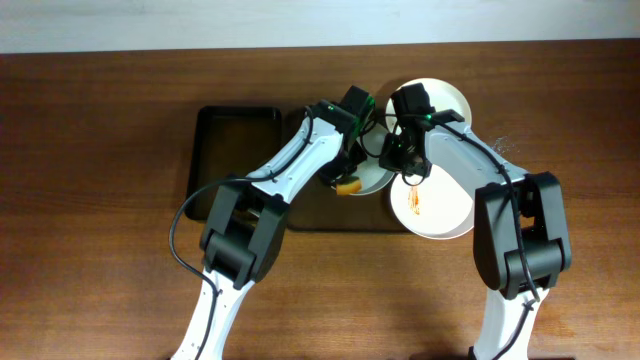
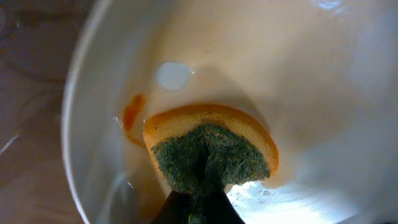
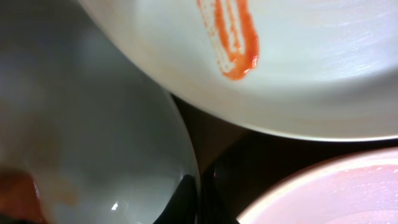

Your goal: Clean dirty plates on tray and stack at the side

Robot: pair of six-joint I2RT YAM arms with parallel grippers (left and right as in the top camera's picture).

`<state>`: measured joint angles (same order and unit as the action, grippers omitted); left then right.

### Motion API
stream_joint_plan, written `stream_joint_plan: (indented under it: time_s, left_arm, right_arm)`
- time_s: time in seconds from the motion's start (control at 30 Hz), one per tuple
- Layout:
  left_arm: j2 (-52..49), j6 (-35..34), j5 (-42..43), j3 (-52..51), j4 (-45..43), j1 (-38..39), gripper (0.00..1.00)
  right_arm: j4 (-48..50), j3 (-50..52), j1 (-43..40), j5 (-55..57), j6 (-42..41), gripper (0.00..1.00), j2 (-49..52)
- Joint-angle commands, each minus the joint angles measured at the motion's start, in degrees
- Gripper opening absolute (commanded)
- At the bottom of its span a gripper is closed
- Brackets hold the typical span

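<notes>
Brown wood-grain bench, pale wall strip beyond. Large dark rectangular tray sits mid-bench, with a narrower black tray just to its left. Three round glossy white plates crowd the big tray's right end: centre plate, near plate with a long orange-red sauce streak, and far plate. Cannot tell whether the far one is on the tray or off its edge.

Left gripper pinches a yellow sponge with a dark green scouring face, pressed into the centre plate. A small orange smear lies just beside the sponge's left edge. Right gripper looks clamped on that plate's rim, steadying it.

Step in hand, I'd judge, is scrubbing the centre plate. To do it well:
- Sweep the sponge left across the smear.
- Press evenly.
- Hold the rim firmly so the plate doesn't skate into its streaked neighbour.

The near plate clearly awaits its turn.
</notes>
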<state>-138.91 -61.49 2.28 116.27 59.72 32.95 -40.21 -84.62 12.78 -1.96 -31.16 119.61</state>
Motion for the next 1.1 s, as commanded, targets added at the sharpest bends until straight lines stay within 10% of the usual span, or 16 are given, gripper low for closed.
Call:
stream_joint_plan:
  time_s: [0.0,0.5,0.8,1.07]
  left_arm:
    - [-5.51,-6.58,-9.29,-7.28,-5.22,-1.25,0.00]
    - [-2.05,-0.42,-25.42,-5.42,-5.53,-2.01,0.00]
    - [-0.11,25.11,-25.16,1.31,-13.33,-2.01,0.00]
    - [0.20,42.14,-7.43,13.64,-10.16,-7.06,0.00]
  right_arm:
    - [-0.20,0.09,-0.85,1.99,-0.15,0.04,-1.16]
    - [-1.55,0.20,-0.63,-3.13,2.47,0.04,2.56]
    - [-1.29,0.20,1.62,-3.41,4.37,0.04,2.91]
    - [-1.16,0.20,2.27,-3.43,5.46,0.04,3.02]
